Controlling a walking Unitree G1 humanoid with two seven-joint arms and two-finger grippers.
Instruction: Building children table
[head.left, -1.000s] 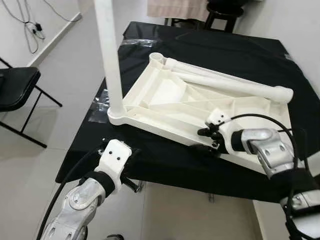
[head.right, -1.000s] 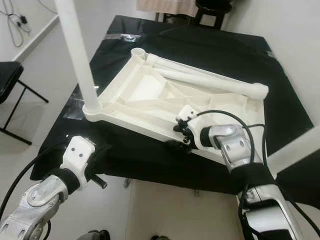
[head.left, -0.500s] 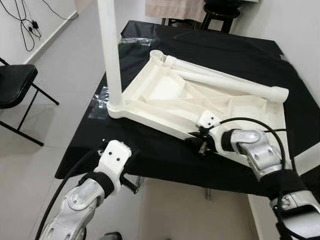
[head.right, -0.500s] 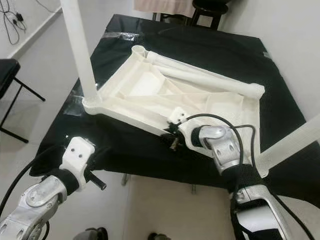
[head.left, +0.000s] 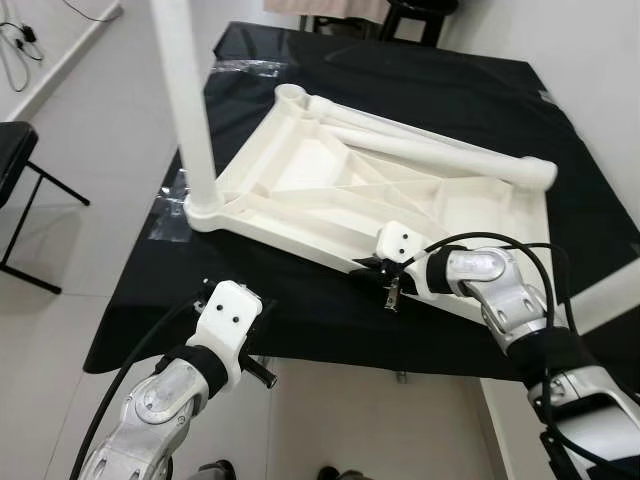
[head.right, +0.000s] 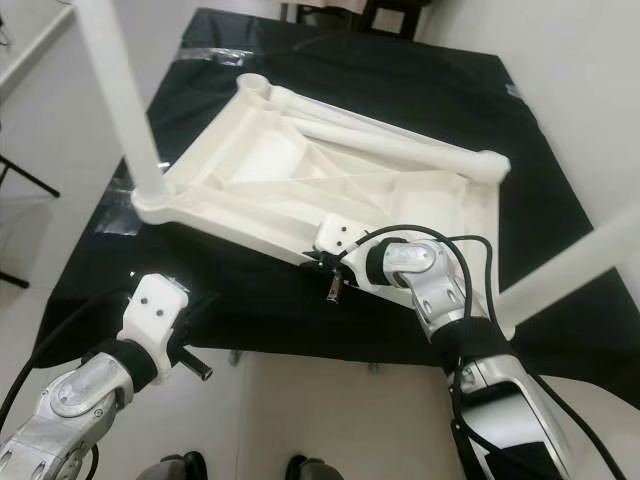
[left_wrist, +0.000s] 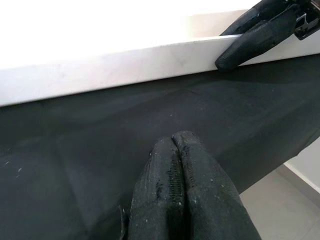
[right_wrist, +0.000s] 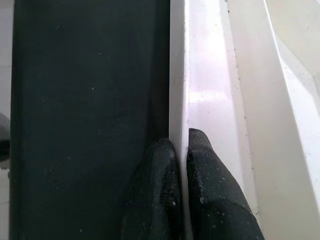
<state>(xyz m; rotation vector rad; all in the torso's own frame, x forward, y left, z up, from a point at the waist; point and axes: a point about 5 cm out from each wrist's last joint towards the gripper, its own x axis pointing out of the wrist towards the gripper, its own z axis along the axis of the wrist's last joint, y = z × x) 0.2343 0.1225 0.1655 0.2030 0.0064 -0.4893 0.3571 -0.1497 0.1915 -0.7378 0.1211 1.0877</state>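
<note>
Your right pincer (right_wrist: 181, 152) clamps the near rim of the upturned white plastic tabletop (head.left: 330, 190), mid-frame, likely steadying it, while your left pincer (left_wrist: 176, 142) hovers pressed together over the black-draped bench (head.left: 300, 320).

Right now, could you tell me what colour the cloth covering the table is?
The cloth is plain black; the left eye view shows it best.

Both silver arms are showing black cuffs and white wrist blocks. Black cables are looping along them. The left gripper (left_wrist: 180, 187) and right gripper (right_wrist: 181, 190) are showing black, dust-flecked fingers.
</note>
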